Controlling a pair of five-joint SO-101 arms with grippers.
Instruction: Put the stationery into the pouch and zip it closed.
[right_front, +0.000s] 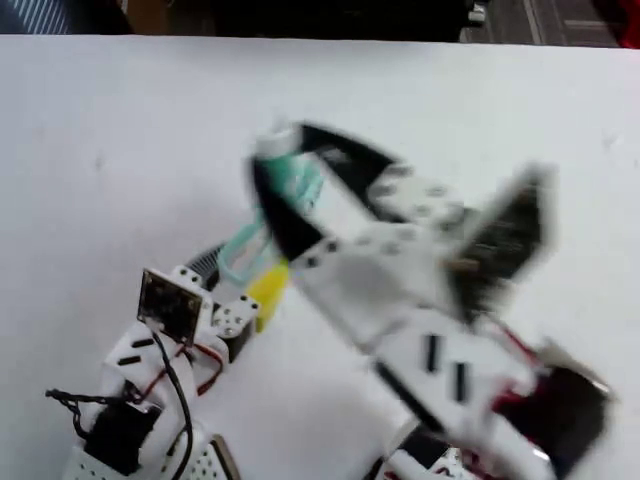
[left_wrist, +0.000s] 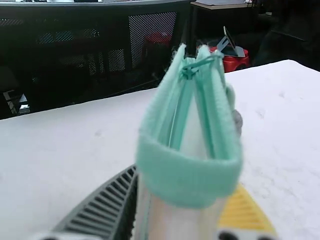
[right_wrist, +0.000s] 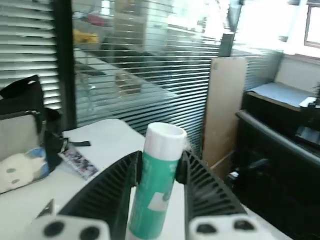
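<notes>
Currently the loading step is in hand: the right tool (right_wrist: 159, 161) is clenched on a glue stick (right_wrist: 152, 195), white cap away from the wrist. In the high view that tool (right_front: 305, 185) hangs above the desk (right_front: 120, 130), with the glue stick (right_front: 285, 160) close by the far end of the pouch (right_front: 240, 255). The left tool (left_wrist: 180, 212) grasps the mint pouch (left_wrist: 187, 150) at its near end, pinching it from both sides so that it stands on edge, zip side up. The zip looks parted along its length, with the zip pull (left_wrist: 190, 71) at the far end. Next, I judge, the stick must be tipped and lowered lengthwise into that narrow slit before the right tool lets go; the fit looks tight, so the aim matters. Zipping comes after. Count: one pouch, one glue stick, two tools
</notes>
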